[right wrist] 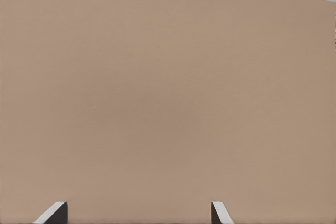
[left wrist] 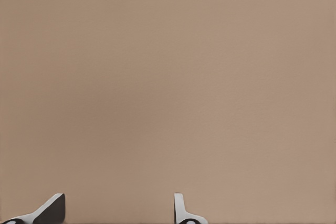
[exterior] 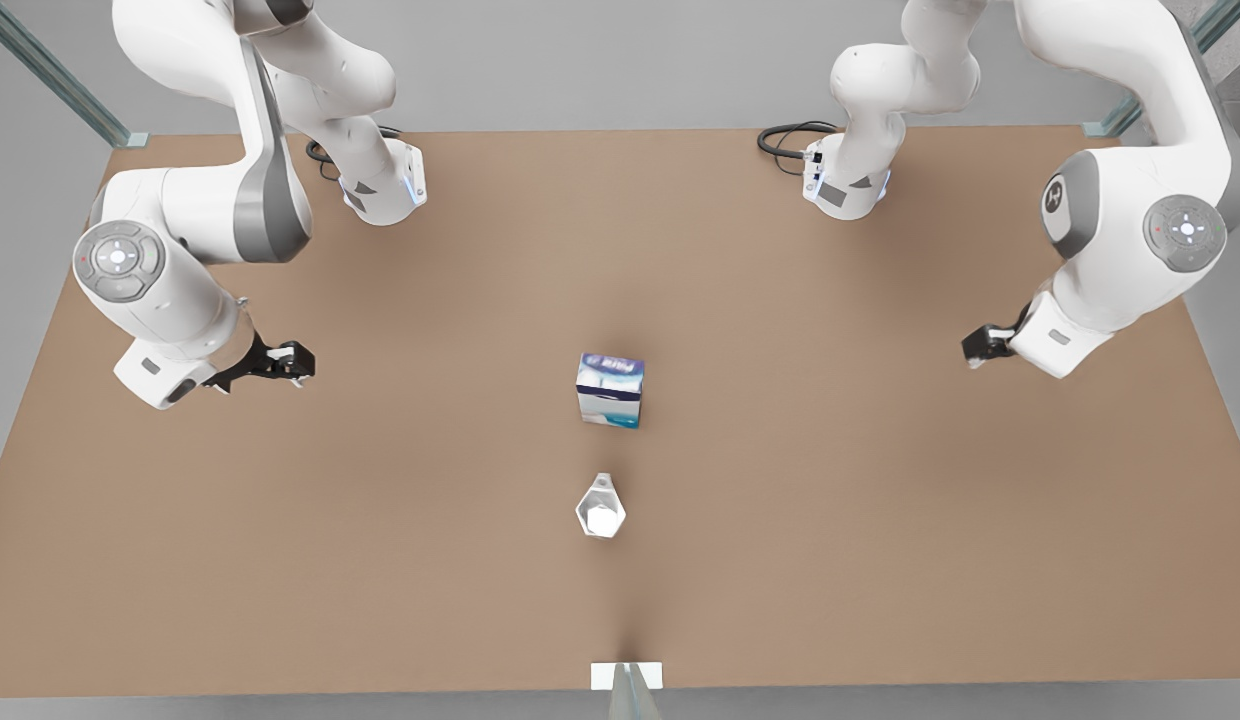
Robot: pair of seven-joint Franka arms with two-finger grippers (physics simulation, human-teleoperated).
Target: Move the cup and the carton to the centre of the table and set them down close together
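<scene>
Front view: the table (exterior: pixel 880 560) spans the frame. Two arms wait over it, the mid-left gripper (exterior: pixel 298 362) and the mid-right gripper (exterior: pixel 975 348), both well apart from the objects. The carton (exterior: pixel 611 390) stands upright at frame centre. The cup (exterior: pixel 600 510) sits just below it in the frame, not touching it.

Left wrist view: the left gripper (left wrist: pixel 115 211) has its fingers moderately parted and holds nothing. Right wrist view: the right gripper (right wrist: pixel 136 212) has its fingers spread wide and is empty.

Risks, as judged:
- Two arms converging on the same small central area could collide.
- A careless approach could tip the carton.
- The faceted cup could twist or slip between flat pads.

Unclear:
- The white bracket (exterior: pixel 627 676) is cut off at the bottom edge.
- The carton's lettering is illegible.
</scene>
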